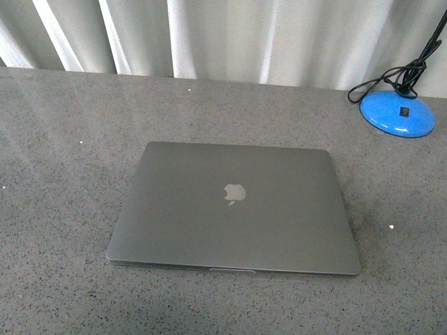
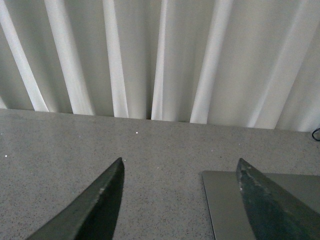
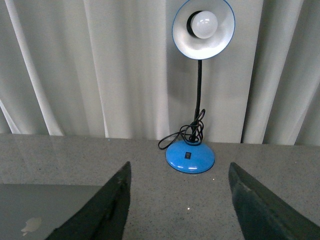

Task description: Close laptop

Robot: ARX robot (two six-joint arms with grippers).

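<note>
The laptop (image 1: 234,209) lies flat in the middle of the grey speckled table (image 1: 63,139), its lid fully down with the apple logo facing up and the front edge toward the robot. No gap shows between lid and base, so the closing looks done; what remains, as I judge it, is only to keep both arms clear and leave the machine where it lies.

Neither arm appears in the front view. In the left wrist view the left pincer (image 2: 180,200) is released, fingers spread wide and holding nothing, above the table with a corner of the laptop beneath one finger. The right pincer (image 3: 180,205) is likewise released and empty.

Beyond the laptop, toward the far right, a blue lamp (image 3: 191,156) with a coiled black cord stands before the white curtain (image 1: 244,35).
</note>
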